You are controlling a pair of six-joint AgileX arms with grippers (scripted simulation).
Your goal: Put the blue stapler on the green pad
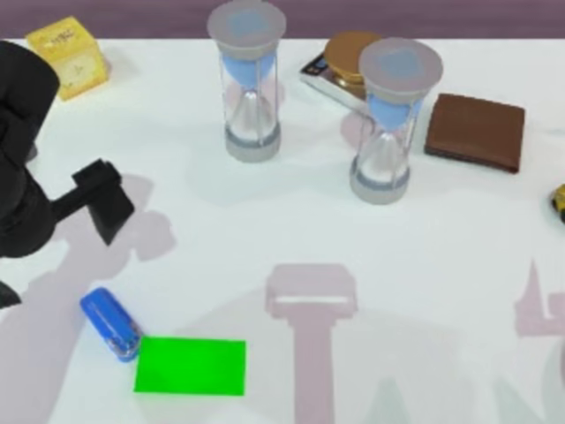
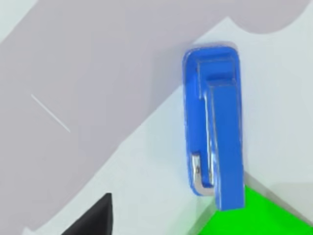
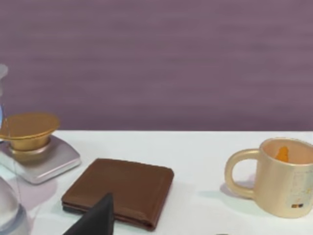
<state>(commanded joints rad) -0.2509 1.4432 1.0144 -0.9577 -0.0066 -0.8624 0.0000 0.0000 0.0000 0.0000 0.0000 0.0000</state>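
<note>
The stapler (image 1: 111, 324) is seen lying flat on the table (image 1: 424, 265) at the top view's lower left, its silvery tip touching or just overlapping the upper left corner of the pad (image 1: 191, 366). The left gripper (image 1: 104, 201) is held above the table, up and slightly left of the stapler, apart from it; nothing is held between the jaws, and whether they are wide or narrow cannot be told. The right gripper is not seen in the top view.

In the left wrist view the stapler (image 2: 215, 127) is shown close up, with a corner of the pad (image 2: 259, 215) at its silvery end and one dark fingertip (image 2: 95, 220) at the frame's edge, off to the side of the stapler and clear of it.

Only the right wrist view shows a cream mug (image 3: 279, 176), with something orange inside that cannot be identified. A brown wallet (image 3: 122, 188) and a gold bowl (image 3: 28, 128) set on a silver scale (image 3: 44, 161) are also shown there, beyond a dark fingertip (image 3: 98, 220).

Only the top view shows two hourglasses (image 1: 249, 79) (image 1: 393, 115) and a yellow box (image 1: 69, 55).
</note>
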